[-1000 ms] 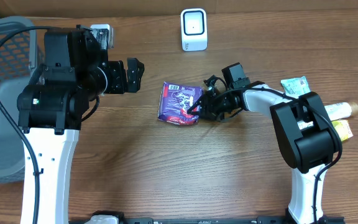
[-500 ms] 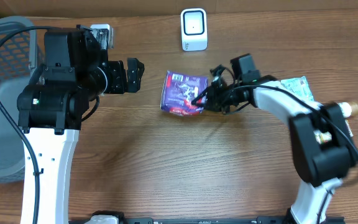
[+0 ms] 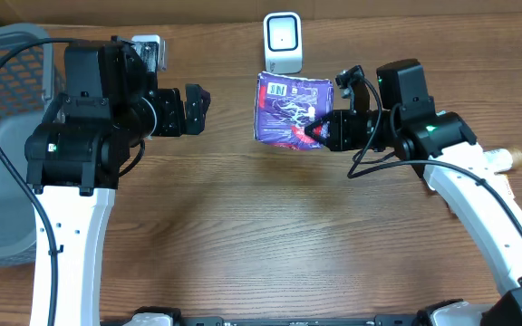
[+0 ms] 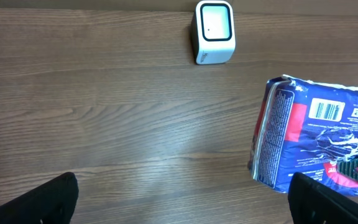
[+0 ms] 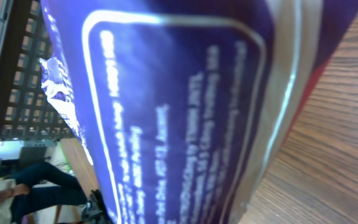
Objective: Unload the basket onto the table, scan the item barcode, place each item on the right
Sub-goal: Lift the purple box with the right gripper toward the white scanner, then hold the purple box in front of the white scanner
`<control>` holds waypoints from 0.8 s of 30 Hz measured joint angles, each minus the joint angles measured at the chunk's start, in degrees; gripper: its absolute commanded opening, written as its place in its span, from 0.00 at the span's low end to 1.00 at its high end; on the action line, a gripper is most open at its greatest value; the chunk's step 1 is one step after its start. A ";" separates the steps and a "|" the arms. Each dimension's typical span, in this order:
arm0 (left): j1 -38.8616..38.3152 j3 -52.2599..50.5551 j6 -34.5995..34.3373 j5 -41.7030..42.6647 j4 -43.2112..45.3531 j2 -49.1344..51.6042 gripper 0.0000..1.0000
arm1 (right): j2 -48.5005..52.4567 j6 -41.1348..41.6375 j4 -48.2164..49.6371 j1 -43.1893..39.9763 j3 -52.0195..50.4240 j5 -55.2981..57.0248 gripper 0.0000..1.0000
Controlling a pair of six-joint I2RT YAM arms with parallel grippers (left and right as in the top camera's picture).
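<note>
Compared with a second ago, the purple packet [image 3: 290, 110] is no longer seen lying low at the middle of the table [image 3: 243, 235]. It has been carried toward 12 o'clock and is now held just short of the white scanner [image 3: 283, 43], which stands at the far edge. The right arm has been swung with it, so the goods at the 3 o'clock edge are now mostly covered, while the left arm is unchanged. A white barcode panel [image 3: 278, 90] is seen near the packet's 12 o'clock edge, and in the left wrist view the same barcode [image 4: 327, 111] is shown on a blue and red face. White print is seen across the packet [image 5: 185, 106] in the right wrist view, but no word of it can be read. The right gripper [image 3: 320, 132] is clamped on the packet's 3 o'clock edge, so the packet lies at 9 o'clock of it. The packet's lower edge is held clear of the wood. The left gripper [image 3: 195, 109] is held spread wide and grips nothing, well apart at 9 o'clock of the packet.
</note>
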 measured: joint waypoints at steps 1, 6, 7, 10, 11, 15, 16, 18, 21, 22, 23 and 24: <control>0.00 0.00 0.00 0.00 0.00 0.00 1.00 | 0.00 -0.15 -0.02 0.00 0.00 0.22 0.04; 0.00 0.00 0.02 0.00 0.02 0.00 1.00 | 0.02 0.55 -5.79 0.04 2.54 7.17 0.03; 0.00 0.00 0.00 0.00 0.02 0.00 0.99 | 0.31 0.79 -10.58 0.04 6.27 11.82 0.03; 0.00 0.00 0.02 0.00 0.02 0.00 1.00 | 1.31 0.42 -15.76 0.04 15.98 20.63 0.03; 0.00 0.00 0.02 0.00 -0.02 0.00 1.00 | 2.16 -0.17 -17.57 0.04 20.57 24.02 0.04; 0.00 0.00 0.02 0.00 0.00 0.00 1.00 | 5.49 -4.50 -16.87 0.26 32.98 38.16 0.04; 0.00 0.00 0.02 0.00 -0.02 0.00 1.00 | 6.29 -5.79 -15.08 0.66 33.44 42.05 0.04; 0.00 0.00 0.02 0.00 0.00 0.00 1.00 | 9.25 -8.33 -10.14 2.29 33.86 50.93 0.04; 0.00 0.00 0.02 0.00 0.00 0.00 0.99 | 14.88 -12.70 -4.31 5.25 33.79 62.71 0.04; 0.00 0.00 0.02 0.00 0.04 0.00 1.00 | 16.87 -14.67 -1.33 6.19 33.79 66.25 0.04; 0.00 0.00 0.00 0.00 0.02 0.00 1.00 | 19.28 -17.44 2.40 7.28 33.79 70.55 0.04; 0.00 0.00 0.02 -0.02 0.02 0.00 1.00 | 21.42 -19.80 5.35 8.20 33.79 74.07 0.04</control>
